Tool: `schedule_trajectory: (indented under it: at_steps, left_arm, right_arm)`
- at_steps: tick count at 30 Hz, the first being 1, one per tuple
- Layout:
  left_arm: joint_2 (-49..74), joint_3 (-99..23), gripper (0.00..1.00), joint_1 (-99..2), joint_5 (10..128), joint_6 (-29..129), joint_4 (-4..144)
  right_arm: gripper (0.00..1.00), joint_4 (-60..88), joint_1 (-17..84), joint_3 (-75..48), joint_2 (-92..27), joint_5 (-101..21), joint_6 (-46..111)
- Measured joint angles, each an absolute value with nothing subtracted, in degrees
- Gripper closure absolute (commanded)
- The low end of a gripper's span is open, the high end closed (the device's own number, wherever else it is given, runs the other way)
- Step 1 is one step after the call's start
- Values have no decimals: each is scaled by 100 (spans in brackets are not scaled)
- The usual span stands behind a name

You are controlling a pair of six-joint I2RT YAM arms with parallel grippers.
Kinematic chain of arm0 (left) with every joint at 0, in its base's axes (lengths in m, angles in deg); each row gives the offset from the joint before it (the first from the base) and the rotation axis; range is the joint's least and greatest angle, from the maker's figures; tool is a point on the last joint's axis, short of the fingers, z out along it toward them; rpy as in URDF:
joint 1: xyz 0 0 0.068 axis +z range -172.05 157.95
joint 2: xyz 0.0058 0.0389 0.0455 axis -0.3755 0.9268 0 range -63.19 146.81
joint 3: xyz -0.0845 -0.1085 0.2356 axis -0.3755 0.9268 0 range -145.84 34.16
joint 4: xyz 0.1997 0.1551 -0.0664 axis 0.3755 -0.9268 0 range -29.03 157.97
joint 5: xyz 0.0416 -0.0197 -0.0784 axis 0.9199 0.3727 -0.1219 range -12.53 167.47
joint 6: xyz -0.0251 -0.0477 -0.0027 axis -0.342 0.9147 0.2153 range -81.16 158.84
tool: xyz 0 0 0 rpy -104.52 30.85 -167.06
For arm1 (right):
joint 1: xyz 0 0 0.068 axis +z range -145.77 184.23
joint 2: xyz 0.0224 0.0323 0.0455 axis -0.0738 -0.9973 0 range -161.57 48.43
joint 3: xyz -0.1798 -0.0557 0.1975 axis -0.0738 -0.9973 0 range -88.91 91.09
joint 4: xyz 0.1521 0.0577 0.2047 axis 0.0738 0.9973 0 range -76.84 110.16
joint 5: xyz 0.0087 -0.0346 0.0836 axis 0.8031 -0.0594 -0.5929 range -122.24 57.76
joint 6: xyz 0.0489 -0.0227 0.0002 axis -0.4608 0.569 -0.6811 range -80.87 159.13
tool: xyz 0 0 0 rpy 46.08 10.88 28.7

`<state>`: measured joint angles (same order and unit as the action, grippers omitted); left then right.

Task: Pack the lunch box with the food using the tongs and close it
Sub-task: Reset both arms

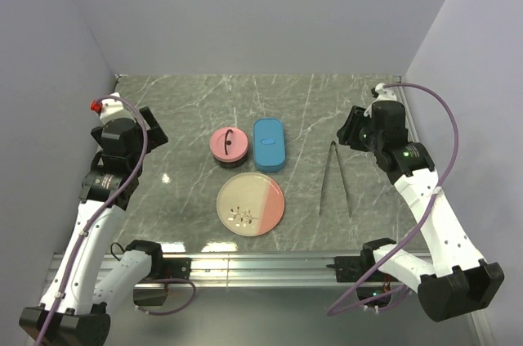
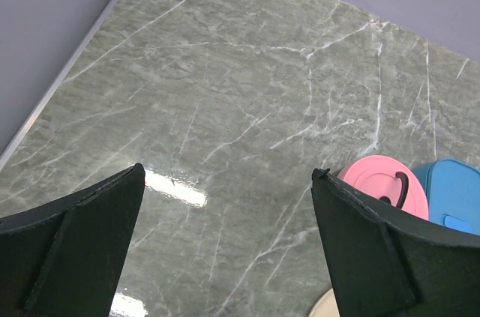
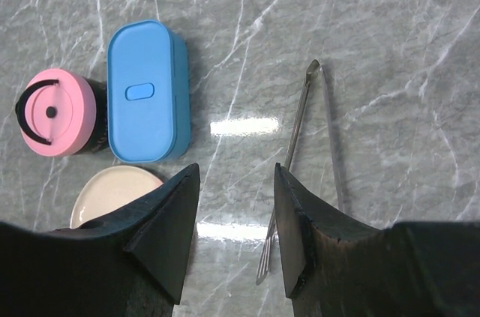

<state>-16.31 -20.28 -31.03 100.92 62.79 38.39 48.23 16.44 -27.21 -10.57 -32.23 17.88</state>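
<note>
Right wrist view: right tool (image 3: 235, 212), half open and empty, hangs by the tongs (image 3: 298, 126) lying on the bench (image 3: 390, 47), right of the box (image 3: 146, 92). Probably the pickup; next, lower and pinch.

Silver tongs (image 1: 333, 154) lie flat, right of closed blue lunch box (image 1: 269, 144).

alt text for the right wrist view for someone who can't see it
The open right gripper hovers above a grey marble table where silver tongs lie flat. Also in view: a closed blue lunch box, a round pink-lidded container and part of a cream plate.
</note>
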Motion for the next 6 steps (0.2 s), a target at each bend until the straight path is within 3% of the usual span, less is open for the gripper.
schedule_trajectory:
  at_steps: [6]
  left_arm:
    - [-1609, -2028, 0, -3103, 10063, 6202, 3854]
  right_arm:
    - [48, 4815, 1642, -2721, -1057, -3225, 1751]
